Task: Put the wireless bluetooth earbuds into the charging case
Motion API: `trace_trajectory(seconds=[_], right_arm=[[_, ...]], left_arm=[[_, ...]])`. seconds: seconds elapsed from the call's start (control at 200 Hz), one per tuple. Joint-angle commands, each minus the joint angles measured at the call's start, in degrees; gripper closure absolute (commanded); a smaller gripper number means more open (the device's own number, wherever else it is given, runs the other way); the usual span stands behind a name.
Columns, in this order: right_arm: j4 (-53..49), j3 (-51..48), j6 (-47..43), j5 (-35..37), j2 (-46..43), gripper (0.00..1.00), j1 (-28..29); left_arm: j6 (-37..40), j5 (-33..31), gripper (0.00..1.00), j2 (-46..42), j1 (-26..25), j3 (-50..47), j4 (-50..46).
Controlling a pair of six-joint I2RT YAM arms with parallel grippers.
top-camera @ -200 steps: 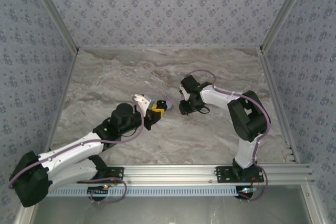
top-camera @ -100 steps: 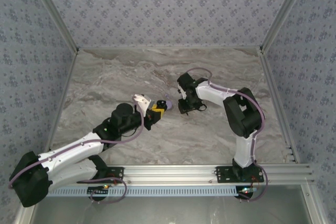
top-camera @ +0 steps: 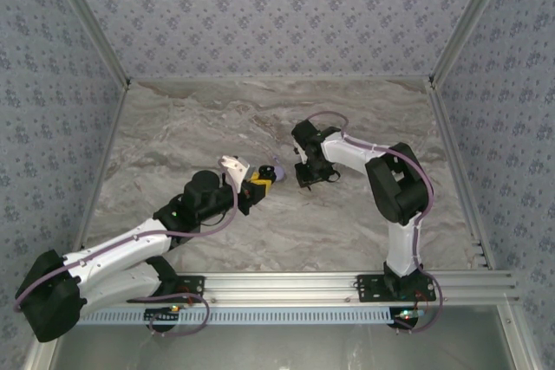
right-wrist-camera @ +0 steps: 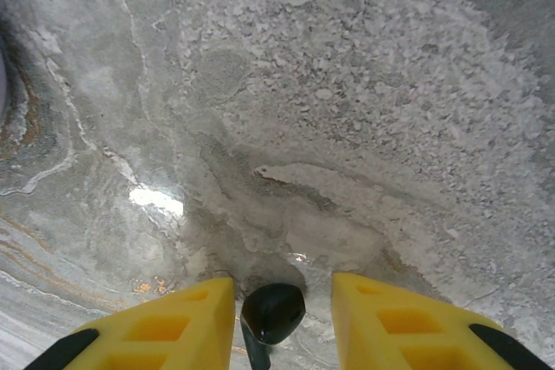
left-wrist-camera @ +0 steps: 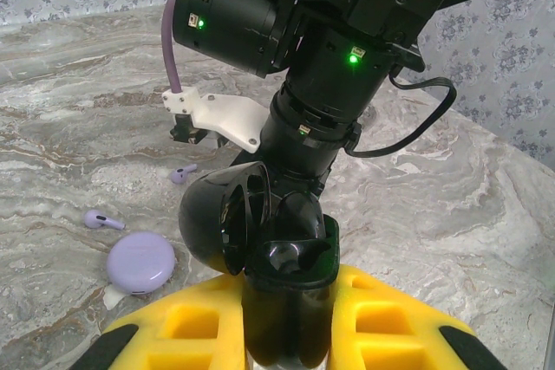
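My left gripper [left-wrist-camera: 289, 290] is shut on the black charging case [left-wrist-camera: 286, 262], which stands upright between the yellow fingers [left-wrist-camera: 186, 327]. Its round lid [left-wrist-camera: 217, 223] is swung open to the left. In the top view that gripper [top-camera: 260, 184] sits mid-table and points right toward my right gripper [top-camera: 305, 181]. The right gripper [right-wrist-camera: 283, 294] hangs just over the marble. One black earbud [right-wrist-camera: 272, 312] lies between its yellow fingers [right-wrist-camera: 186, 318], close to the left one, with a gap to the right one. The jaws are open around it.
A pale lavender flat disc [left-wrist-camera: 140, 262] lies on the marble table [left-wrist-camera: 486, 214] left of the case, with two small lavender earbuds [left-wrist-camera: 102, 219] [left-wrist-camera: 182, 173] nearby. The right arm's wrist [left-wrist-camera: 329, 67] looms just behind the case. Patterned walls [top-camera: 277, 15] enclose the table.
The right arm's forearm and gripper have shifted slightly left and its fingers have narrowed around the black earbud. The left arm and case have not moved.
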Motion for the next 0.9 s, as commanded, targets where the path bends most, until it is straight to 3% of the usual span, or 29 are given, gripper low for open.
trace_trajectory(seconds=[0.0, 0.41, 0.9], right_arm=[[-1.7, 1.1, 0.6, -0.6, 2.2, 0.65, 0.6], [-2.5, 2.1, 0.4, -0.1, 2.9, 0.72, 1.9], [-3.0, 3.2, 0.3, 0.9, 4.5, 0.70, 2.3]], left_arm=[[-0.4, 0.7, 0.84, 0.4, -0.3, 2.1, 2.3], [-0.4, 0.6, 0.84, 0.2, -0.4, 2.0, 2.2], [-0.4, 0.7, 0.84, -0.1, -0.2, 1.9, 2.1]])
